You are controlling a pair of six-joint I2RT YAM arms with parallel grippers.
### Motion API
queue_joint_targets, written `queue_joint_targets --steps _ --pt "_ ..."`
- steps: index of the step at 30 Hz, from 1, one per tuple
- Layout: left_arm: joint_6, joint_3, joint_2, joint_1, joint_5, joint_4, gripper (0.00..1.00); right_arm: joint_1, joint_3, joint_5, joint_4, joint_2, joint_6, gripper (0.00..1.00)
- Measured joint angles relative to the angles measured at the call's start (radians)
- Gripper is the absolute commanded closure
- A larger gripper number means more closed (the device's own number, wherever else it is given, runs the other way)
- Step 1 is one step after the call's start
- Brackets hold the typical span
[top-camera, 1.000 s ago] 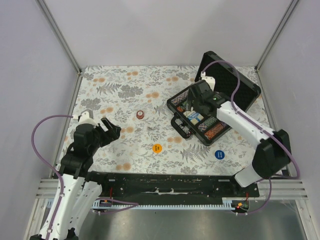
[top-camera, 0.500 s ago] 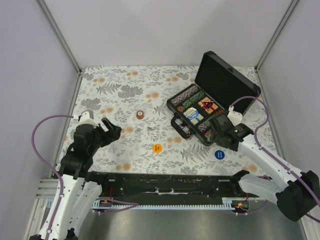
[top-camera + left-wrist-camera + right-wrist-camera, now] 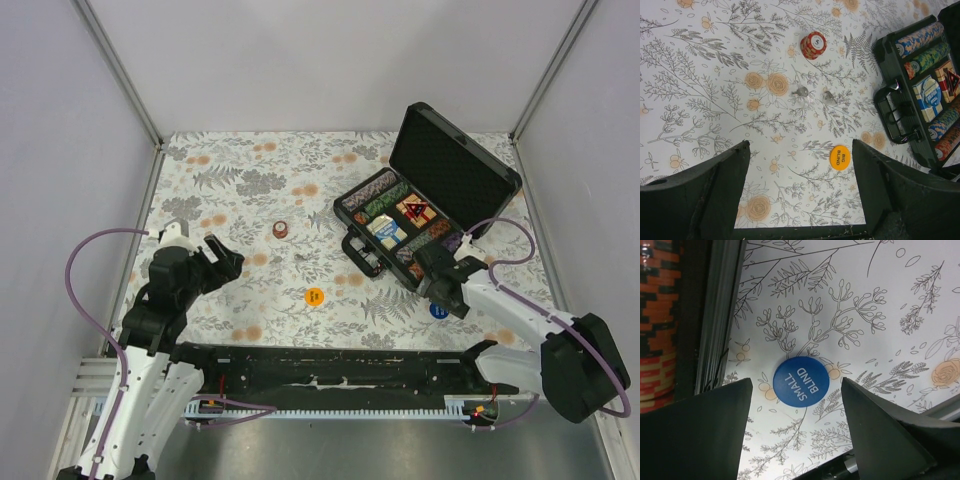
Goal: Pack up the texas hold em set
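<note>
The black case (image 3: pixel 462 172) stands open at the back right, holding chip rows, a blue card deck (image 3: pixel 388 232) and a red triangle (image 3: pixel 417 210). My right gripper (image 3: pixel 447 298) hangs low just in front of the case, open. In the right wrist view the blue "SMALL BLIND" disc (image 3: pixel 801 380) lies flat on the cloth just ahead of that gripper (image 3: pixel 796 407), untouched. A yellow "BIG BLIND" disc (image 3: pixel 314 296) and a short stack of reddish chips (image 3: pixel 281 229) lie mid-table. My left gripper (image 3: pixel 228 258) hovers open and empty at the left.
The case's front wall (image 3: pixel 715 315) and a row of orange chips (image 3: pixel 657 325) stand close on the left of the right gripper. Two small metallic bits (image 3: pixel 801 91) lie between the reddish chips (image 3: pixel 813 45) and the yellow disc (image 3: pixel 840 157). The case handle (image 3: pixel 897 117) faces the table's middle.
My right arm has swung from over the open case down to the cloth in front of it, beside the blue disc. The left arm has not moved.
</note>
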Motion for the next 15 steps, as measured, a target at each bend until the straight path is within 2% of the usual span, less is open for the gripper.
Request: queue_joint_targets --steps 6,15 --pt "0.000 0.000 0.000 -0.001 0.000 0.000 0.12 -0.026 -0.051 -0.011 0.077 0.021 0.043 0.23" --pt "0.000 0.000 0.000 -0.001 -0.001 0.000 0.12 -0.047 -0.063 -0.037 0.124 0.045 0.069 0.32"
